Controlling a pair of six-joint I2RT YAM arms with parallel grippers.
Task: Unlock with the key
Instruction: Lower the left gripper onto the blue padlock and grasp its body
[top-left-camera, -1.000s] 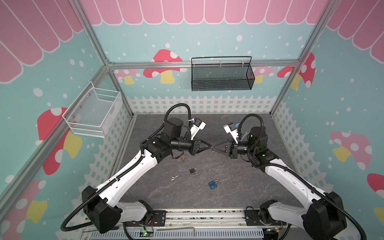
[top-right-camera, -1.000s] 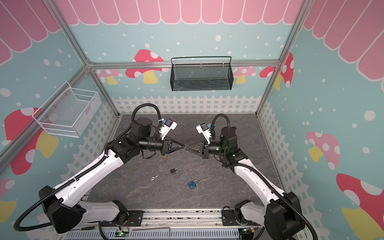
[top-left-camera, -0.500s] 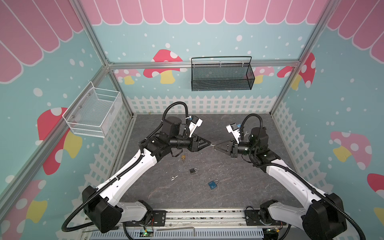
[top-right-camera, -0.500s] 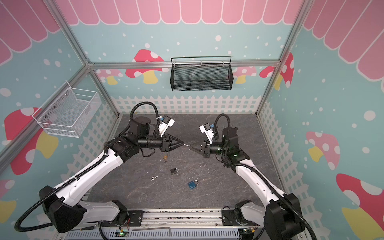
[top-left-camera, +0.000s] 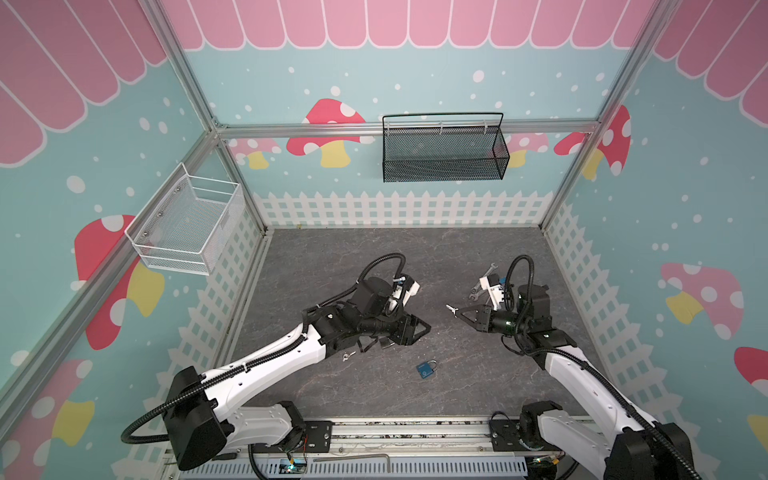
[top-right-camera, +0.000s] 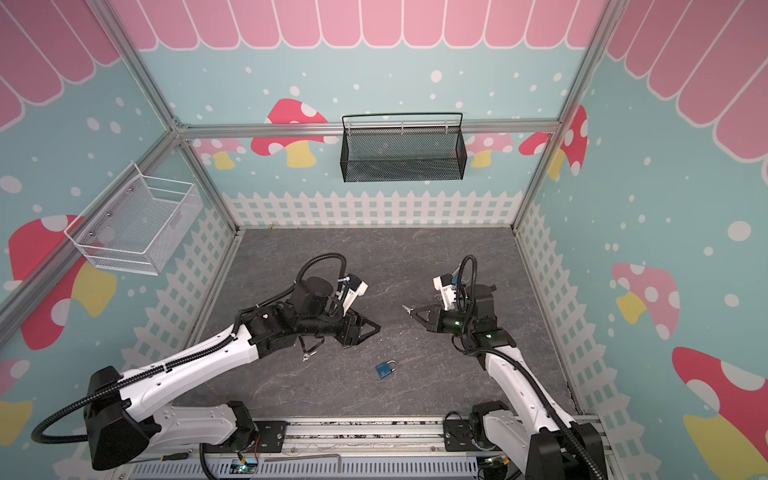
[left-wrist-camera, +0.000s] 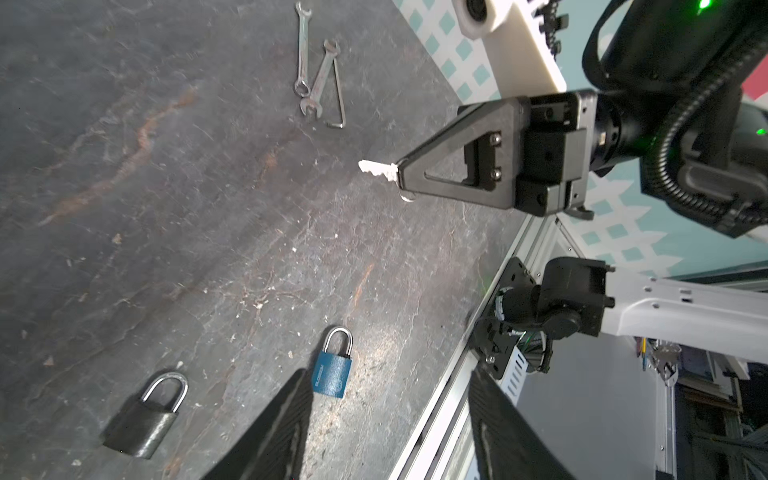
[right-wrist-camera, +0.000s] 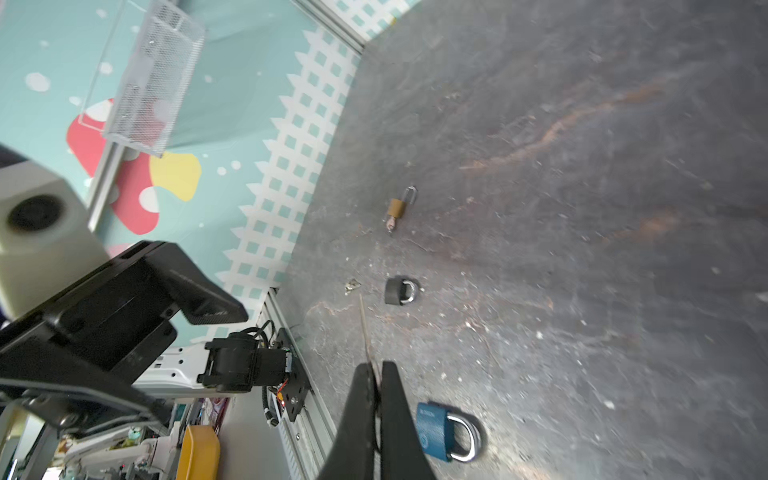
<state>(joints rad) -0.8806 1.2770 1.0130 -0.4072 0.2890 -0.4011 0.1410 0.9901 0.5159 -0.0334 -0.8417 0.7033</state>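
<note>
Nearby, right fingers (left-wrist-camera: 411, 178) pinch the key (left-wrist-camera: 376, 169) aloft; left fingers (left-wrist-camera: 282, 424) gape empty near the blue padlock (left-wrist-camera: 332, 374) and black padlock (left-wrist-camera: 143, 419); wrenches (left-wrist-camera: 309, 70) lie well apart.

Middle of the floor (top-left-camera: 415, 257) is wide open
Clear gap between left gripper (top-left-camera: 419, 333) and right gripper (top-left-camera: 460, 313), only the pinched key (left-wrist-camera: 376, 169) poking in. Blue padlock (top-left-camera: 427, 369) toward the front, black padlock (left-wrist-camera: 145, 419) and brass padlock (right-wrist-camera: 400, 206) down by the left gripper, wrenches (left-wrist-camera: 316, 75) behind the right gripper.
</note>
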